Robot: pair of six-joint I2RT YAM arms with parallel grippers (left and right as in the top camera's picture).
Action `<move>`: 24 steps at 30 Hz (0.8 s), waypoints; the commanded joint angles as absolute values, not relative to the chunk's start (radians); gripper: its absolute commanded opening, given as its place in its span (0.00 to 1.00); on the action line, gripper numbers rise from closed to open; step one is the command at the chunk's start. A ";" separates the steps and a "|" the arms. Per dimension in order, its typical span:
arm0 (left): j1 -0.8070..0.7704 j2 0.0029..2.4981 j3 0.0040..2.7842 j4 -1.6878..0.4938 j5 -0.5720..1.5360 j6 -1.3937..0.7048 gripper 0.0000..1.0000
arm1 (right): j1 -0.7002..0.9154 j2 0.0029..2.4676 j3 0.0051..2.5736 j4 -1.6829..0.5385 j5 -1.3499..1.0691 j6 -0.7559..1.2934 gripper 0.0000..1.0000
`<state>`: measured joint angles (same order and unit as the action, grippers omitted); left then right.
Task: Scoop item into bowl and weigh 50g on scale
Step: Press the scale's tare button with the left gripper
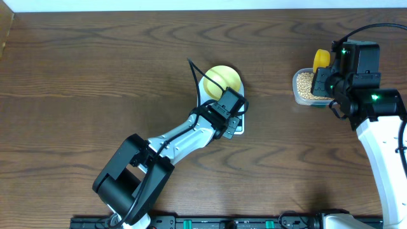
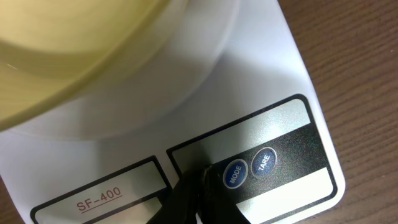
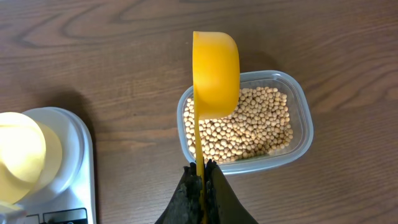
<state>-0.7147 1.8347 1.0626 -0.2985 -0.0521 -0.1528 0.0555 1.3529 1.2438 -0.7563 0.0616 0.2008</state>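
On the dark wood-grain table (image 1: 95,63), a white rounded plastic scale (image 2: 261,74) carries the pale yellow round bowl (image 1: 222,77). Right of the scale, a clear rectangular tub (image 3: 305,124) holds smooth tan beans (image 3: 249,124). With jaws together, the left gripper (image 2: 200,186) touches the scale's button panel (image 2: 249,168). The right gripper (image 3: 202,180) clamps a bright yellow scoop (image 3: 216,74) by the tub.

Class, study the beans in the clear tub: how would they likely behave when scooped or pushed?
Small, round and loose, the beans would probably slide aside under the scoop and then settle level. Any spilled onto the flat table would likely roll away. Each looks smooth and hard, so crushing seems unlikely.
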 commanded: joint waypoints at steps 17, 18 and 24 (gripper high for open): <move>-0.712 1.906 1.049 -0.345 -0.065 -0.154 0.07 | 0.051 1.348 1.267 -0.776 0.076 0.208 0.02; -0.712 1.911 1.049 -0.345 -0.065 -0.154 0.07 | 0.051 1.348 1.267 -0.776 0.076 0.208 0.02; -0.712 1.950 1.049 -0.351 -0.065 -0.154 0.07 | 0.051 1.348 1.267 -0.779 0.076 0.208 0.02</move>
